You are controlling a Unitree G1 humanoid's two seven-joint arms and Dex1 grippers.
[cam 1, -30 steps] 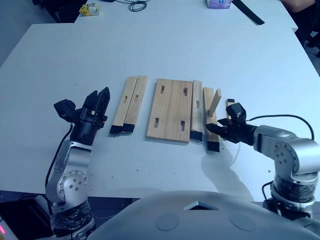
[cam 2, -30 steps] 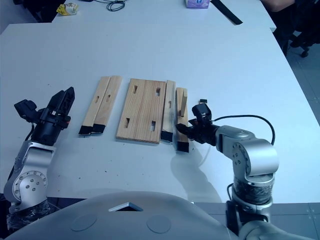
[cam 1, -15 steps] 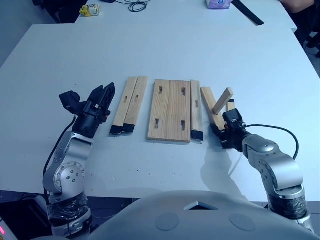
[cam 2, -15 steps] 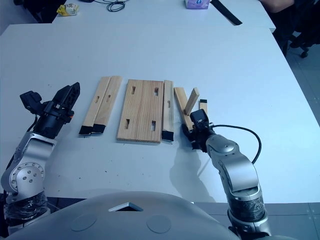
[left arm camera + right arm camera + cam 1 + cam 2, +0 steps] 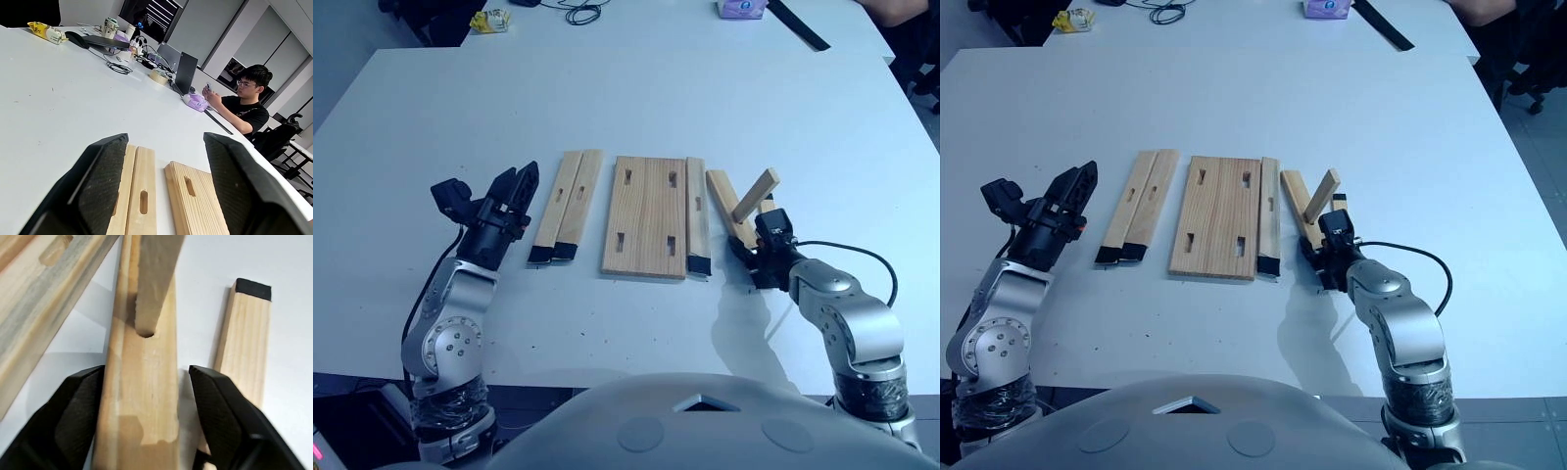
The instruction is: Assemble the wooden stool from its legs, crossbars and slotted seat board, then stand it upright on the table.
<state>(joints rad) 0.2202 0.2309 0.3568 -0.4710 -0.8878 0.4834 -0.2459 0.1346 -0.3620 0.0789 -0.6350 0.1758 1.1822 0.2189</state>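
Note:
The slotted seat board lies flat mid-table. Two legs rest side by side to its left, and a third leg lies along its right edge. Right of that, an angled leg has a crossbar standing tilted in its slot. My right gripper is part open around this leg's near end; its fingers flank the leg. Another leg lies just beside it. My left gripper hovers open, left of the two legs, with nothing between its fingers.
The white table stretches wide behind the parts. At its far edge are a purple box, a black strap, cables and a yellow packet. A cable trails from my right wrist.
My right gripper has swung the leg's near end to the right, so it lies angled and the crossbar leans right. The left gripper has shifted slightly towards the two legs.

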